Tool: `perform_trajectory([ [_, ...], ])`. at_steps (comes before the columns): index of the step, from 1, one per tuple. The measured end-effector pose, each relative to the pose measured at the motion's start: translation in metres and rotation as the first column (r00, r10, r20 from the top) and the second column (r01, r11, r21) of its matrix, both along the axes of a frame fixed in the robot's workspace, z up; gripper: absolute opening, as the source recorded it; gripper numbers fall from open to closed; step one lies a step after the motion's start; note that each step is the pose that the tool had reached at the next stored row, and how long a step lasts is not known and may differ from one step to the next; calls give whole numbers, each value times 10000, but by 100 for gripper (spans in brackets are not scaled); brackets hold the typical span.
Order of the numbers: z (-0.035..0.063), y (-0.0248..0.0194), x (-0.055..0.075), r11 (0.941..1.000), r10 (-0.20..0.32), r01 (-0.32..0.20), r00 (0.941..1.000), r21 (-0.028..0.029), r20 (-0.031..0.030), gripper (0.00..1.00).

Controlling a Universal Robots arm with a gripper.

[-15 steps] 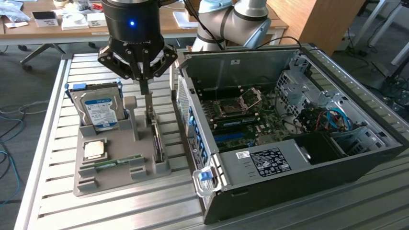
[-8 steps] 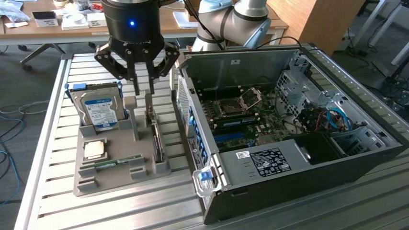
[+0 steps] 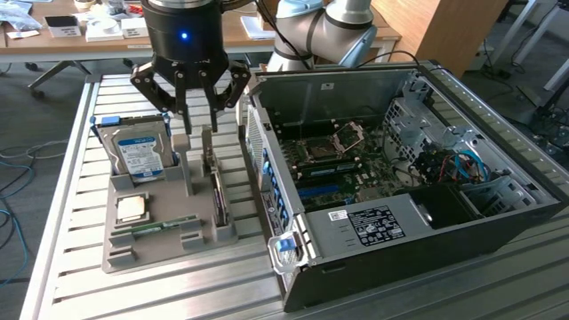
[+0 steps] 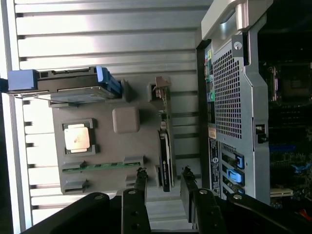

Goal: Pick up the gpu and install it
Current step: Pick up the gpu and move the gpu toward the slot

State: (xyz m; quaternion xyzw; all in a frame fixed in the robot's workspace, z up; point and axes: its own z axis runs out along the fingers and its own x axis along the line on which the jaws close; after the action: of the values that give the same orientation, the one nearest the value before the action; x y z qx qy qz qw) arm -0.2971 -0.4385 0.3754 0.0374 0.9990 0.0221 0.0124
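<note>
**Exterior view: gripper part open over the gpu, card sitting in its holder**

Quick rundown, big stuff first. The open computer case (image 3: pixel 444 247) lies on its side on the slatted metal table (image 3: pixel 71 280), motherboard facing up, taking most of the exterior view's right. Just beside it, on the exterior view's left, is the gray parts holder (image 3: pixel 160 243).

The gripper (image 3: pixel 200 128) hangs above the holder with its fingers spread apart and nothing between them. In the wrist view the fingertips (image 4: pixel 141 174) sit on either side of the card's line. Can't tell if they touch it, but they aren't pinching it.

In the holder, a hard drive (image 3: pixel 138 153) with a blue-white label stands upright at the far end. The gpu (image 3: pixel 218 200) stands on edge in a slot along the side nearest the case, not installed. From the wrist camera it shows as a thin dark strip (image 4: pixel 165 156).

A square CPU (image 3: pixel 132 208) lies flat in its pocket, with a narrow green RAM stick (image 3: pixel 156 228) just beside it.
</note>
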Motion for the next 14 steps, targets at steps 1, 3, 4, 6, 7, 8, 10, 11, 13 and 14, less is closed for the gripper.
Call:
perform_trajectory([
  [1,-18,0,0,10000,0,0,10000,0,0,42],
  [3,-54,0,0,10000,0,0,10000,0,0,42],
  [4,-72,0,0,10000,0,0,10000,0,-1,42],
  [6,-107,0,0,10000,0,0,10000,0,0,42],
  [7,-127,0,0,10000,0,0,10000,0,0,42],
  [8,-143,0,0,10000,0,0,10000,0,0,42],
  [10,-170,0,0,10000,0,0,10000,0,0,42],
  [11,-183,0,0,10000,0,0,10000,1,0,42],
  [13,-201,0,0,10000,0,0,10000,-1,-1,42],
  [14,-207,0,0,10000,0,0,10000,-1,-1,42],
])
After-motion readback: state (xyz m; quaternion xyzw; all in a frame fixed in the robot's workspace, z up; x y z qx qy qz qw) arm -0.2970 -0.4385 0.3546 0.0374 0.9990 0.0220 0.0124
